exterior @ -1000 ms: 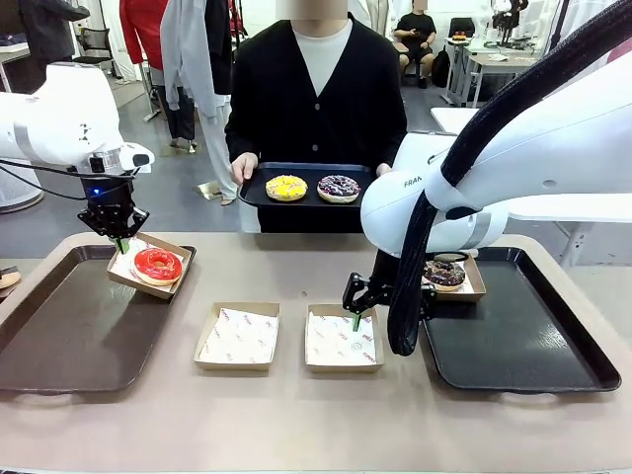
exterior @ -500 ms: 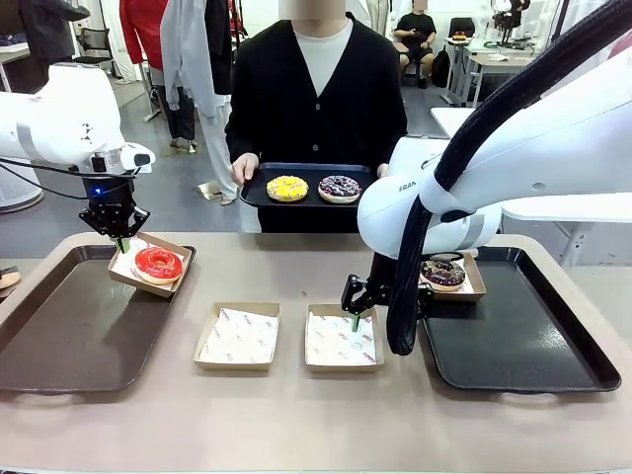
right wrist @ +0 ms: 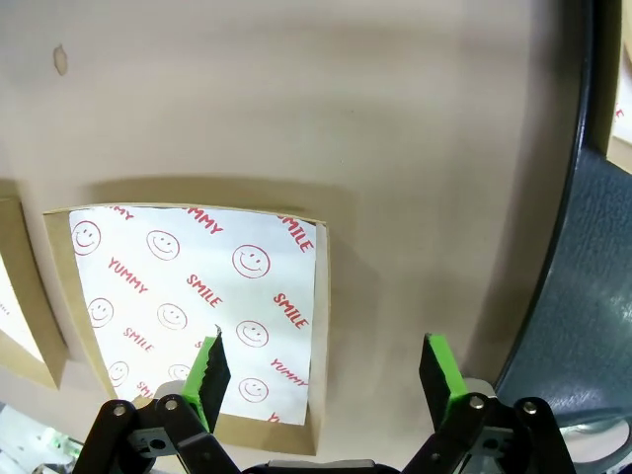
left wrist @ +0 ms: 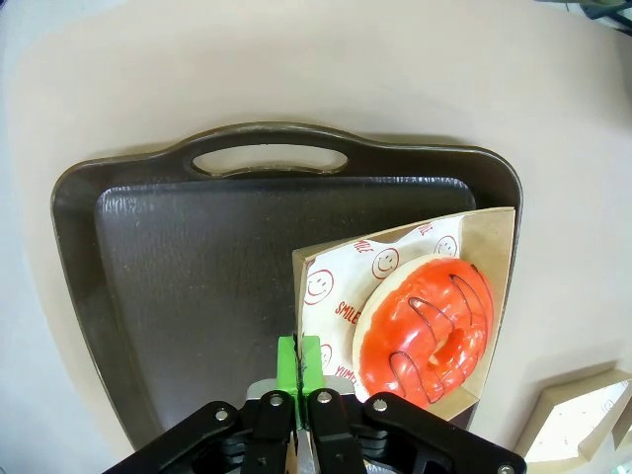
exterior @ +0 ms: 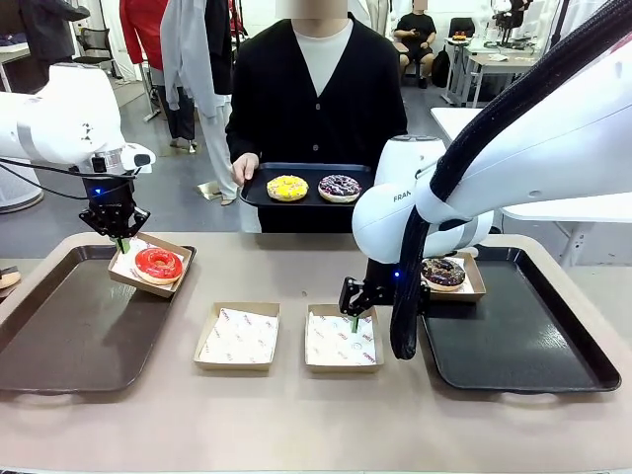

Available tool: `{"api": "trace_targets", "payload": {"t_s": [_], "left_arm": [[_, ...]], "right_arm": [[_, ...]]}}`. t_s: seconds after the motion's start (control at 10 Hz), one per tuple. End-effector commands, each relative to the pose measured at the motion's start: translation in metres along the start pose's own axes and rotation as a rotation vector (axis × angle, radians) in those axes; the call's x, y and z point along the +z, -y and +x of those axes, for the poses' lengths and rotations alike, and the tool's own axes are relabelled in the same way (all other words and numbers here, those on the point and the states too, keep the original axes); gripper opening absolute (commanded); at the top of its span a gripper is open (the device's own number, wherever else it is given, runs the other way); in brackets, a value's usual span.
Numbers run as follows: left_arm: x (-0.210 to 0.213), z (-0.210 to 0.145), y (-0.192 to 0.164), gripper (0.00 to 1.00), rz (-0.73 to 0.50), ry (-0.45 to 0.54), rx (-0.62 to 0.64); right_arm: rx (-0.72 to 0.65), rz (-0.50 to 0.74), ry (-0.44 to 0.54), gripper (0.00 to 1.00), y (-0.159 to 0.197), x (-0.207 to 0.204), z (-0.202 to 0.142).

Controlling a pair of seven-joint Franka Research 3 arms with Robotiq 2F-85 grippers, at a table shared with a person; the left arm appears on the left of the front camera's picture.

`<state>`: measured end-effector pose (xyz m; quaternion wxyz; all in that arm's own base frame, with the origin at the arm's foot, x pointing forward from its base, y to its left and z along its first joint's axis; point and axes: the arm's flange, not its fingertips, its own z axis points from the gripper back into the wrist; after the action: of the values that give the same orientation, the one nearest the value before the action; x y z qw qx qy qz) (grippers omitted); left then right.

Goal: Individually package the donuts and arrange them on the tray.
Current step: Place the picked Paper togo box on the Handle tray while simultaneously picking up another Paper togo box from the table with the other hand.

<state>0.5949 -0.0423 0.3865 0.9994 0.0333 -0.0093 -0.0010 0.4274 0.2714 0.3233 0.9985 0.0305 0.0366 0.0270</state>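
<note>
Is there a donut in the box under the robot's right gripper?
No, the box below the open right gripper holds just its smiley-print paper, with no donut on it.

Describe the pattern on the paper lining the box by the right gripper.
White paper with red smiley faces, YUMMY and SMILE; best in right wrist view.

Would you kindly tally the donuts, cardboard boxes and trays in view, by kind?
Donuts: 4 (red donut, yellow donut, purple drizzled donut, chocolate donut)
Boxes: 4 (red donut's box, chocolate donut's box, left empty box, right empty box)
Trays: 3 (left table tray, right table tray, person's tray)
Total: 11
</note>
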Motion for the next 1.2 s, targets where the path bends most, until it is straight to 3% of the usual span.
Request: {"api": "trace_targets", "payload": {"t_s": [0.0, 0.1, 0.2, 0.3, 0.4, 0.5, 0.6, 0.7, 0.9, 1.0, 1.1], "left_arm": [[0.0006, 0.0001, -0.0001, 0.01, 0.0, 0.003, -0.003], [0.0, 0.0, 0.0, 0.01, 0.0, 0.0, 0.0], [0.0, -0.0002, 0.0003, 0.6, -0.005, -0.004, -0.004], [-0.0001, 0.0002, 0.0006, 0.6, -0.004, -0.001, -0.008], [-0.0001, -0.0002, 0.0004, 1.0, -0.004, 0.0, -0.01], [-0.0001, -0.0007, 0.0006, 0.64, -0.002, -0.001, -0.01], [-0.0003, -0.0008, 0.0005, 1.0, 0.0, -0.001, -0.012], [-0.0003, -0.0008, 0.0002, 1.0, 0.0, -0.003, -0.009], [0.0005, -0.0018, -0.001, 1.0, -0.005, -0.005, -0.008], [0.001, -0.0022, -0.0016, 0.71, -0.007, -0.005, -0.006], [0.001, -0.0029, -0.002, 0.8, -0.01, -0.007, -0.005]], "right_arm": [[-0.016, -0.029, 0.01, 1.0, -0.007, -0.0025, 0.0081], [-0.006, -0.028, 0.005, 0.64, -0.0067, -0.0028, 0.0088], [-0.005, -0.029, -0.001, 0.42, -0.0067, -0.0022, 0.0085], [-0.008, -0.027, 0.0, 0.06, -0.0062, -0.0024, 0.009], [-0.01, -0.026, 0.002, 0.0, -0.0065, -0.0035, 0.0085], [-0.012, -0.025, 0.003, 0.0, -0.0066, -0.0041, 0.0078], [-0.018, -0.024, 0.001, 0.0, -0.006, -0.0044, 0.0078], [-0.029, -0.021, 0.003, 0.04, -0.0051, -0.0042, 0.0073], [-0.035, -0.022, 0.005, 0.0, -0.0042, -0.0049, 0.006], [-0.037, -0.021, 0.006, 0.0, -0.0039, -0.0053, 0.0061], [-0.039, -0.023, 0.006, 0.0, -0.0037, -0.0055, 0.0056]]}}
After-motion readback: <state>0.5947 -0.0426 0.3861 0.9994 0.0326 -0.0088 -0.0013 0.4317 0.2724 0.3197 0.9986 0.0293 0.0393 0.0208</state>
